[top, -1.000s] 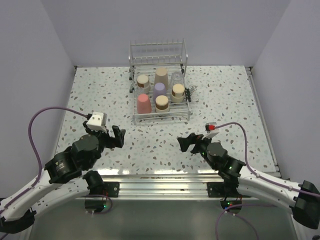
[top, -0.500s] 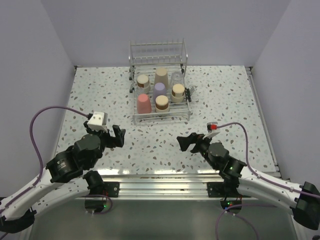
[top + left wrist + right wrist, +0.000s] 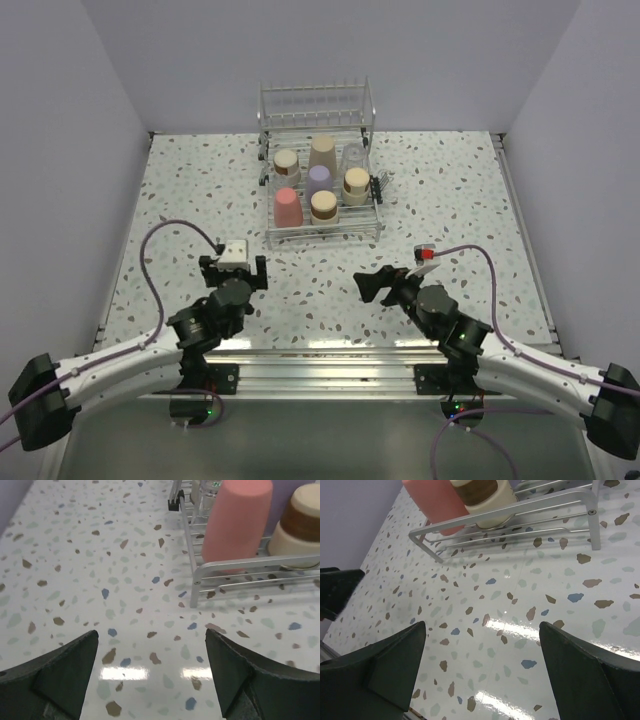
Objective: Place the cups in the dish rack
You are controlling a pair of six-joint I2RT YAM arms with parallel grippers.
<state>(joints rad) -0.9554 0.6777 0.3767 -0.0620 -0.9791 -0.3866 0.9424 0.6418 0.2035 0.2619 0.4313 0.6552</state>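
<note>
Toward the middle of the counter's far edge, you have the silver wire dish rack with the cups standing inside: a tall beige cup, a lavender cup, a coral-pink cup at the rack's near left corner, cream cups with brown bands and a clear cup. By the near edge, your left hand and right hand hover released, jaws wide, grasping nothing.
</note>
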